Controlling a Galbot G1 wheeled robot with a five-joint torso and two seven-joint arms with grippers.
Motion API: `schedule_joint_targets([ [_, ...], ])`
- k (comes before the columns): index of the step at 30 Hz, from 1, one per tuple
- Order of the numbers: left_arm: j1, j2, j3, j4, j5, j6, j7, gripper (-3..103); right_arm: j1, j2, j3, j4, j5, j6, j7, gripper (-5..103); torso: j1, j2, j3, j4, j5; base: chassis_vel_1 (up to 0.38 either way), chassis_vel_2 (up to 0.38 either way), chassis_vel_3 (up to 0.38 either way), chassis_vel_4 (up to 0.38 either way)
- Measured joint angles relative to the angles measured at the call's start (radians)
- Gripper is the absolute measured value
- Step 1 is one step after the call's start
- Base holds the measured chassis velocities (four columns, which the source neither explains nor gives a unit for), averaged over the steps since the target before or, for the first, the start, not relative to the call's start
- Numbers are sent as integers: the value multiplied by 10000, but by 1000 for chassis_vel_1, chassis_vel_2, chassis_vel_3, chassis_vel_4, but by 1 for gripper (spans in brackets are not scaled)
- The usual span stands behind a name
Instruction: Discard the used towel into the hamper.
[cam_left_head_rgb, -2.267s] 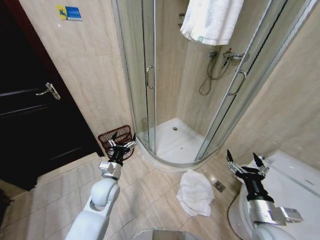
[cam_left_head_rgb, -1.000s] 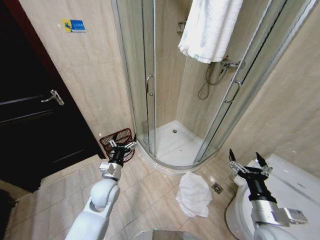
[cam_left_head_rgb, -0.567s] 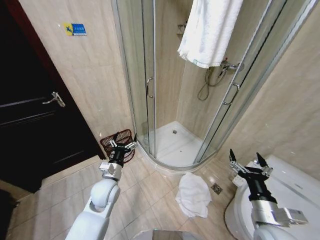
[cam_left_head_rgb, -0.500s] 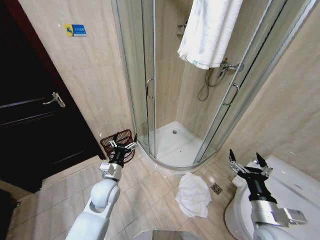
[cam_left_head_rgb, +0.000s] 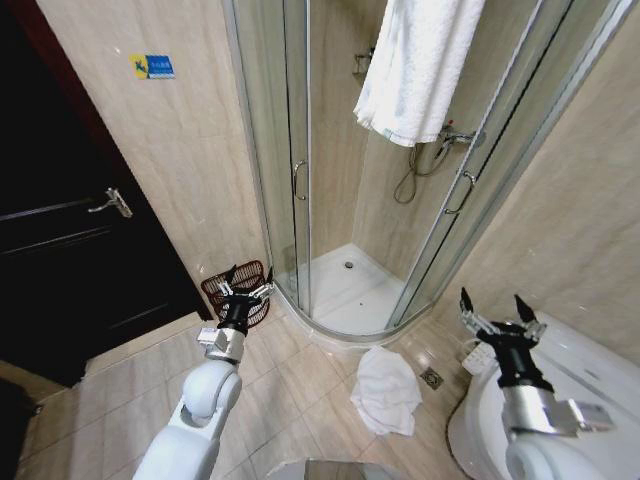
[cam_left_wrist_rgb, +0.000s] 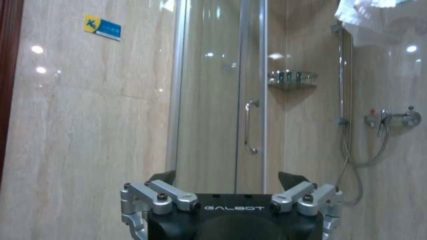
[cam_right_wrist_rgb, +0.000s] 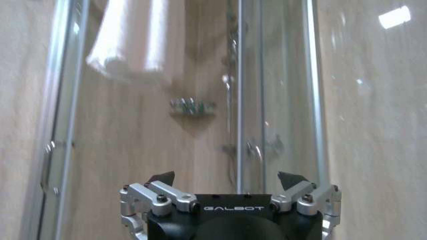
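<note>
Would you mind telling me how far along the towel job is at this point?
Nothing looks done yet: the crumpled white towel lies on the floor tiles by the shower base. In hand: nothing, as the left gripper and right gripper are both open and empty. Left to do: pick it up and drop it into the hamper.

The head view looks from high up, forward and steeply down into a bathroom corner, taking in the tiled floor (cam_left_head_rgb: 300, 385), the dark door (cam_left_head_rgb: 60, 240) on the left and the glass shower cabin (cam_left_head_rgb: 330, 160) ahead. Both arms reach into it from the lower edge. The left wrist view sits just behind the left tool (cam_left_wrist_rgb: 227, 182) and faces level at the wall and the cabin's door handle (cam_left_wrist_rgb: 248, 127). The right wrist view sits likewise behind the right tool (cam_right_wrist_rgb: 227, 181), facing the cabin glass. All three views share the hanging white towel (cam_left_head_rgb: 415, 65) and the cabin.
</note>
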Motion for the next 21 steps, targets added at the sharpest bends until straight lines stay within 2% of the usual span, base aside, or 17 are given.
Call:
schedule_joint_targets([
  [1,0,0,0,0,0,0,0,100,0,0,0,0,0,0,0,100,0,0,0,0,0,0,0,0,0],
  [4,215,59,-29,32,79,-119,34,100,943,-903,17,63,654,-355,270,100,-13,-28,-14,4,2,0,0,0,0],
  [5,215,59,-29,32,79,-119,34,100,943,-903,17,63,654,-355,270,100,-13,-28,-14,4,2,0,0,0,0],
  [6,184,96,38,102,90,-134,50,100,1155,-1199,91,64,859,-369,429,100,-16,-35,-17,6,3,0,0,0,0],
  [9,-1,162,299,341,104,-138,80,100,1700,-2165,337,-167,1438,-62,944,100,-25,-52,-29,-1,1,0,0,0,0],
  [10,-1,162,299,341,104,-138,80,100,1700,-2165,337,-167,1438,-62,944,100,-25,-52,-29,-1,1,0,0,0,0],
  [12,54,209,333,452,128,-162,81,100,2319,-2943,413,-527,1885,-35,1085,100,-32,-68,-37,-8,3,0,0,0,0],
  [13,54,209,333,452,128,-162,81,100,2319,-2943,413,-527,1885,-35,1085,100,-32,-68,-37,-8,3,0,0,0,0],
  [16,219,229,179,533,160,-248,23,100,3470,-3883,230,-1024,2502,-334,1119,100,-38,-82,-44,3,5,0,0,0,0],
  [17,218,227,162,578,176,-291,-7,100,3811,-4172,163,-1212,2621,-389,1118,100,-40,-86,-47,2,1,0,0,0,0],
  [18,218,227,162,578,176,-291,-7,100,3811,-4172,163,-1212,2621,-389,1118,100,-40,-86,-47,2,1,0,0,0,0],
  [21,174,151,152,686,259,-355,-173,100,5067,-5126,-148,-2068,2936,-512,981,100,-46,-98,-53,3,3,0,0,0,0],
])
